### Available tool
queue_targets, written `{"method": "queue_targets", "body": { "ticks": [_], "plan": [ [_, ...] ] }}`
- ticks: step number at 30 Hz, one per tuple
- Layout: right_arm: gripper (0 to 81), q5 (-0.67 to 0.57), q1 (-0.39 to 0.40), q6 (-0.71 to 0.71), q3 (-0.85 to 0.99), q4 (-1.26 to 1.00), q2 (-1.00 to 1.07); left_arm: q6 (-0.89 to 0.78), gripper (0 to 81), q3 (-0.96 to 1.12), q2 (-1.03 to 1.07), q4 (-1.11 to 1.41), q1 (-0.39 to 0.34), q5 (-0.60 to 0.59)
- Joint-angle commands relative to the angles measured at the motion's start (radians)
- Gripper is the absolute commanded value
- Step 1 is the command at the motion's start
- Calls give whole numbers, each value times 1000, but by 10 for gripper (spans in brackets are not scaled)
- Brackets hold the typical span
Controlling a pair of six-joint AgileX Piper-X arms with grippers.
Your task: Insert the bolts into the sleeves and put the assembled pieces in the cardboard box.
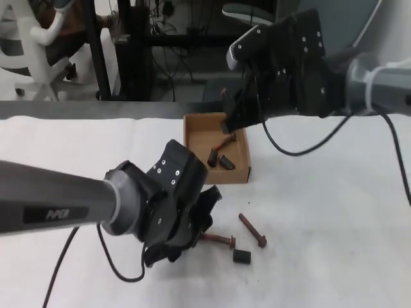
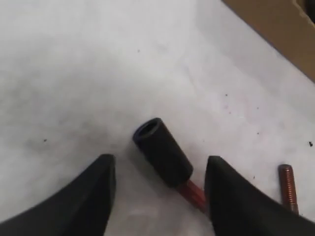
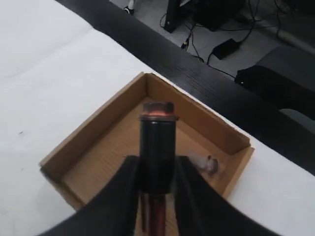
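The left end effector (image 2: 160,164) sits low over the white table (image 1: 334,212), its two fingers spread apart and clamping nothing. Between them, touching neither finger, a black sleeve (image 2: 162,152) lies on its side. One end is an open hole, and a reddish bolt shank (image 2: 194,192) sticks out of the other end, the one nearer the wrist camera. In the high view a loose bolt (image 1: 252,230) lies on the table near this end effector, on the side toward the other arm. A spare sleeve (image 1: 241,257) rests just beside that bolt, apart from it.

The right end effector (image 3: 157,164) hangs above the cardboard box (image 3: 98,132), with its fingers closed on an assembled piece (image 3: 157,145). This is a dark sleeve with a bolt head (image 3: 157,109) seated at its far end and the reddish shank showing between the fingers. The piece is held in the air over the inside of the box, clear of its floor and walls.

The box stands open on the table, near its far edge and between the two arms. Two dark pieces (image 1: 219,159) lie close together on its floor toward the near wall. They look like sleeves with bolts in them, but the view is too blurred to be sure.
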State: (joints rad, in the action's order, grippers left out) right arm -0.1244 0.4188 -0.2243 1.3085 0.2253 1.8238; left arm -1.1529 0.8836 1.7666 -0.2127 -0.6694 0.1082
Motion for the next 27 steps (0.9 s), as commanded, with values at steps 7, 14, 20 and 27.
{"method": "queue_targets", "body": {
  "ticks": [7, 14, 20, 27],
  "plan": [
    [0, 15, -13, 7, 197, 173, 249, 57, 477, 65, 83, -16, 31, -15],
    [0, 55, -12, 7, 269, 175, 338, 101, 475, 65, 104, -72, 46, -10],
    [518, 51, -9, 17, 286, 229, 297, 133, 473, 65, 104, -74, 67, -18],
    [700, 51, -10, 59, 289, 367, 92, 137, 473, 65, 104, -95, 90, -28]
  ]
}}
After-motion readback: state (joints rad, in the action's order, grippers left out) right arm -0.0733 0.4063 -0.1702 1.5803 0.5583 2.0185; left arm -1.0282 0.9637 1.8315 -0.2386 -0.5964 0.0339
